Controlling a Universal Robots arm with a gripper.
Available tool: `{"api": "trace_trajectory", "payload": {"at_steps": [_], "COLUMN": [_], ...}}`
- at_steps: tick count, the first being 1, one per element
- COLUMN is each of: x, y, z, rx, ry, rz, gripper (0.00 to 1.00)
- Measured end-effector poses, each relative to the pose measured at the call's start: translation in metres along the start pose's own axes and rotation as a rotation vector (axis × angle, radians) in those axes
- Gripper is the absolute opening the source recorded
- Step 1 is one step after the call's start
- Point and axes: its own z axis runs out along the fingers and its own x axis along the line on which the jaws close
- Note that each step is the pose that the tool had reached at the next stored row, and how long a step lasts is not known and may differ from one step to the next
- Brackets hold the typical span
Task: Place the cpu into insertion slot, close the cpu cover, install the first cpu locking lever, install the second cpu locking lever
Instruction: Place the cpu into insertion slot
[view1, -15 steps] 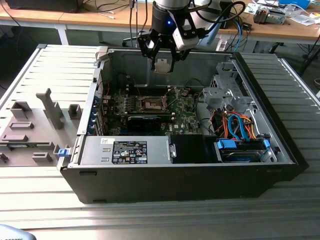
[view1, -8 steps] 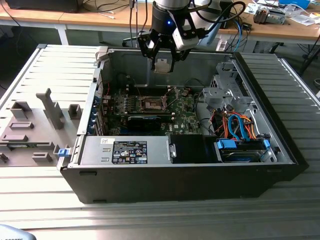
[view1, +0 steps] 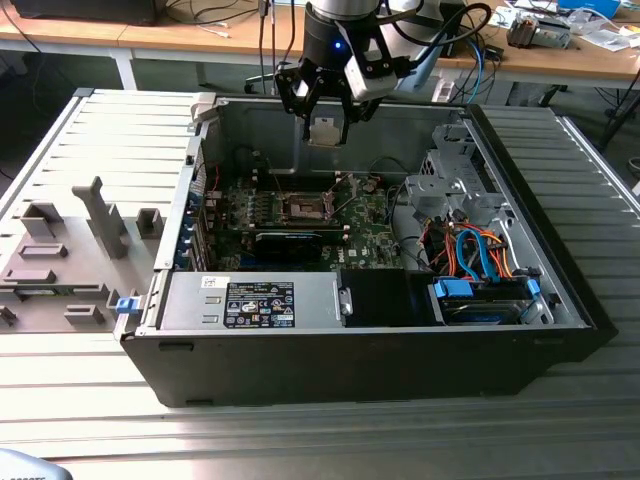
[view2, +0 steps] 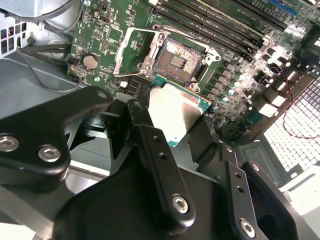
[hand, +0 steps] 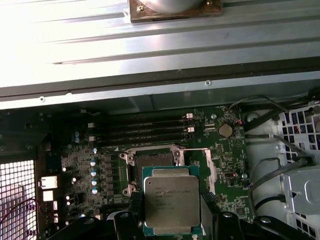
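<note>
My gripper (view1: 325, 128) hangs above the open computer case, shut on the cpu (view2: 176, 112), a flat square chip with a dull silver top and green edge. Both wrist views show the black fingers (view2: 150, 145) clamping the cpu (hand: 171, 200) by two opposite sides. The insertion slot (view2: 175, 59) lies below and slightly ahead of the chip, its dark centre bare. In the first wrist view the chip hides part of the insertion slot (hand: 152, 161). The cpu cover (view2: 131, 49), a thin silver frame, is swung open beside the slot. From the exterior view, the insertion slot (view1: 305, 208) sits mid-board, well below the gripper.
A long black card (view1: 290, 243) lies just in front of the slot. Memory slots (hand: 140, 132) run along its far side. A drive cage with blue and orange cables (view1: 480, 262) fills the exterior view's right. The case wall (view1: 250, 125) stands behind the gripper. A grey fixture (view1: 70, 255) sits outside.
</note>
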Motion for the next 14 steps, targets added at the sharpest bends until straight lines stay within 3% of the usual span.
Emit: {"api": "trace_trajectory", "payload": {"at_steps": [14], "x": [0.0], "y": [0.0], "z": [0.0002], "rx": [-0.0003], "ry": [-0.0013], "rz": [0.014], "gripper": [0.55]}}
